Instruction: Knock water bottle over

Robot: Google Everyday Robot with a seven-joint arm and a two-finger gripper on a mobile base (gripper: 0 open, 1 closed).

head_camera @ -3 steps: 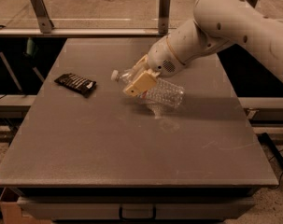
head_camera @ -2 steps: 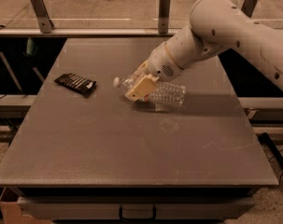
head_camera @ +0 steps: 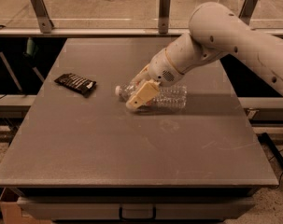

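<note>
The water bottle [head_camera: 171, 97] lies on its side near the middle of the matte grey desk [head_camera: 131, 153], white cap pointing left toward a dark packet [head_camera: 75, 83]. The tool [head_camera: 141, 95] sits over its neck end, and whether it is parted or clamped is unclear. Metal posts [head_camera: 164, 10] stand behind on pale floor [head_camera: 108, 3].

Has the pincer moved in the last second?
Yes. The pincer, at the lying water bottle, has moved lower in view, slightly farther from the black packet.
</note>
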